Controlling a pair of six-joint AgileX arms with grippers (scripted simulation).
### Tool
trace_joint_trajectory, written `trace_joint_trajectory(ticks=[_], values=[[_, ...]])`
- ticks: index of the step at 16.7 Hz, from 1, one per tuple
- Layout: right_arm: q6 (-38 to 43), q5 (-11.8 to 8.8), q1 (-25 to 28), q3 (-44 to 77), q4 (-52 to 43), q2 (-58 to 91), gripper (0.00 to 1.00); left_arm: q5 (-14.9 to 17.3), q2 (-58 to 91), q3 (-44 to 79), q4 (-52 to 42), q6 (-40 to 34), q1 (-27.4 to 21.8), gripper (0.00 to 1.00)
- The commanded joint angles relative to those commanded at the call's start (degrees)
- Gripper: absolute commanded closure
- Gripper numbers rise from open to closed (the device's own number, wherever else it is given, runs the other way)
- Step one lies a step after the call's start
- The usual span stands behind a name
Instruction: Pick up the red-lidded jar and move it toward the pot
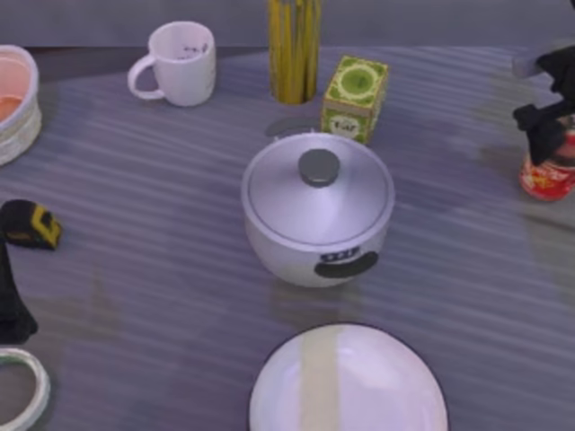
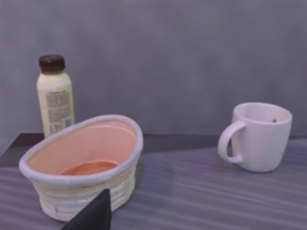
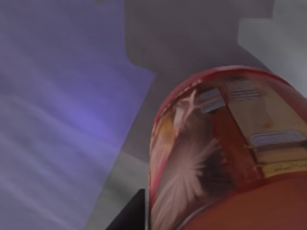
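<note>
The red-lidded jar (image 1: 548, 180) stands at the table's far right edge, well right of the pot (image 1: 316, 211), a big silver-grey pot with a domed lid and dark knob in the middle of the table. My right gripper (image 1: 550, 148) is down over the jar and hides its lid. In the right wrist view the jar (image 3: 230, 143) fills the lower right of the picture, and one dark fingertip (image 3: 134, 213) presses against its side. My left gripper (image 1: 16, 314) rests parked at the near left edge; only one of its fingers (image 2: 93, 215) shows, with nothing held.
Behind the pot stand a green-and-yellow box (image 1: 354, 97) and a tall yellow bundle (image 1: 294, 45). A white mug (image 1: 178, 63) and basket (image 1: 18, 135) are back left, with a bottle (image 2: 55, 96) beyond. A tape measure (image 1: 31, 224), tape roll (image 1: 40, 382) and white plate (image 1: 386, 395) lie nearer.
</note>
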Motion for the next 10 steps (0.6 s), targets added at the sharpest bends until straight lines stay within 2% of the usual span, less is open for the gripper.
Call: trace_joint_trajectory(ticks=[4,10], values=[[0.0,-0.1,0.2,-4.2,-0.3,-4.2,1.00,0.0,0.0,0.0,0.0,0.0,0.0,0.00],[0.1,-0.3,0.7,-21.4,-1.6,-23.9,1.00,0.0,0.0,0.0,0.0,0.0,0.0,0.00]])
